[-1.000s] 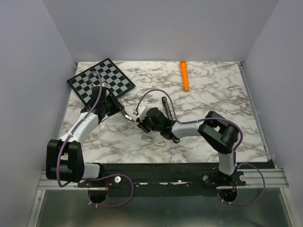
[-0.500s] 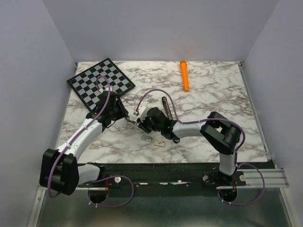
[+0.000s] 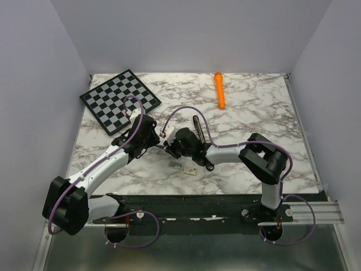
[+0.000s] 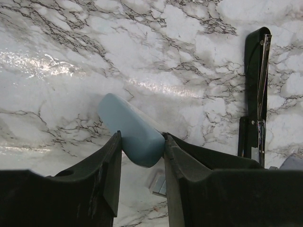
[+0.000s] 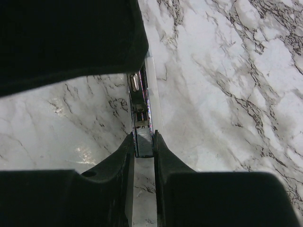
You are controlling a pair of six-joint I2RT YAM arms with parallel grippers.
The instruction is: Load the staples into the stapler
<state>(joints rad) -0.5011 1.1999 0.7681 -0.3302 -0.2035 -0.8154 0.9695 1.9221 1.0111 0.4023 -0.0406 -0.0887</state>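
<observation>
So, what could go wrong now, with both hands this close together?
In the top view the left hand and right hand sit very close, so they may collide. The left hand pinches only one end of the pale blue stapler, which could pivot or slip. The thin metal strip in the right hand may twist out.

Slim black stapler (image 4: 257, 71): near end hidden behind jaws; pale blue rounded stapler (image 4: 128, 124): near end hidden between jaws.
</observation>
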